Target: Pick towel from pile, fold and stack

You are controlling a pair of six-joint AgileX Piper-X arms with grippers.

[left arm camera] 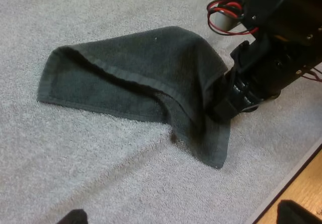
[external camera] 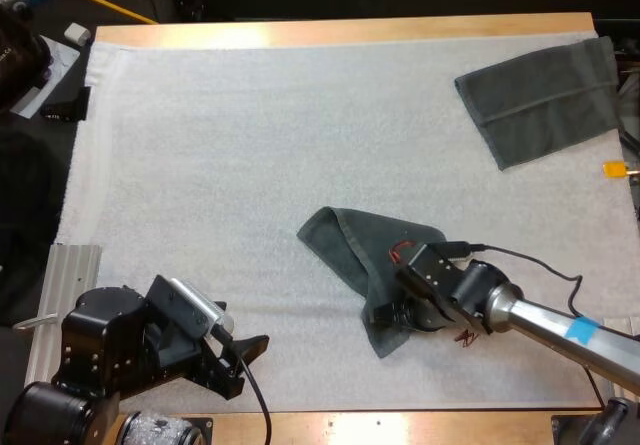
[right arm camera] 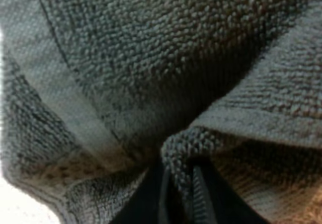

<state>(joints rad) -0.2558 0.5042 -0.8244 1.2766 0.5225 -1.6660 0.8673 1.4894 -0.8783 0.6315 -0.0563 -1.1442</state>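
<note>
In the high view, your crumpled towel (external camera: pixel 360 250) lies right of centre in the lower half of the white mat (external camera: pixel 250 145). Its lower end is gathered at your right gripper (external camera: pixel 390 315), which reaches in from the right edge. A flat towel (external camera: pixel 545 100) lies in the mat's upper right corner, well apart. Your left gripper (external camera: pixel 248 353) sits at lower left, above the mat, just inside its near edge.

In the left wrist view, your own fingers (left arm camera: pixel 75 217) stand wide apart and clear of everything. Ahead of them the crumpled towel is draped on the mat, one end caught at the right gripper.

In the right wrist view, your fingers (right arm camera: pixel 146 204) are closed on a ridge of the crumpled towel, pressing it from both sides.
</note>
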